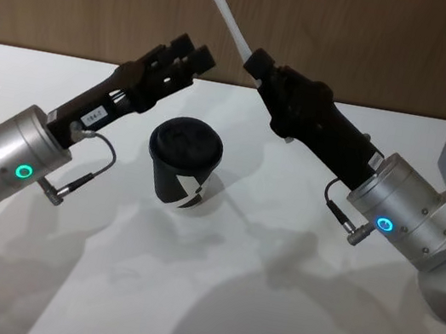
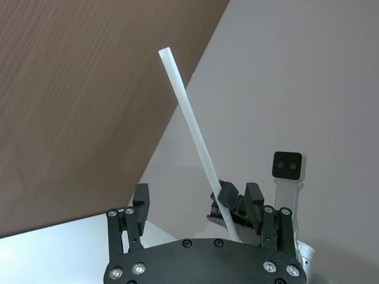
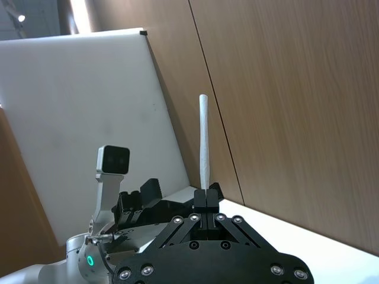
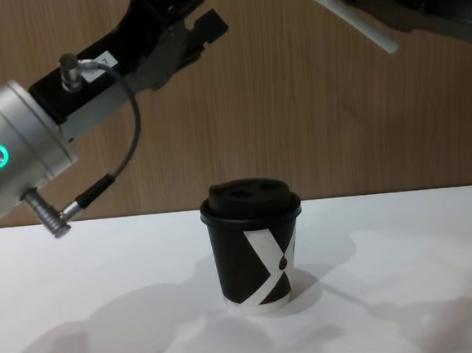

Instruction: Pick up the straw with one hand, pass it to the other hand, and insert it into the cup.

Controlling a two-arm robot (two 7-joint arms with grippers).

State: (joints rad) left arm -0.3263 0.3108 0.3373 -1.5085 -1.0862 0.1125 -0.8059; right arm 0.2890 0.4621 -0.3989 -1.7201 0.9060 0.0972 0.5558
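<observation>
My right gripper (image 1: 257, 62) is shut on the thin white straw (image 1: 222, 1), held in the air behind and above the cup. The straw slants up and to the left from the fingers, and a short end sticks out below them (image 4: 367, 27). In the right wrist view the straw (image 3: 204, 139) rises straight from the closed gripper (image 3: 205, 195). My left gripper (image 1: 196, 51) hovers open a short way left of the straw, not touching it; its fingers (image 2: 140, 204) stand wide apart, with the straw (image 2: 192, 130) beyond them. The black cup (image 1: 183, 164) stands upright with its domed lid on, below and between both grippers.
The white table (image 1: 266, 313) has free room all round the cup (image 4: 254, 249). A brown wood-panel wall (image 1: 358, 35) runs along the table's far edge, close behind both grippers.
</observation>
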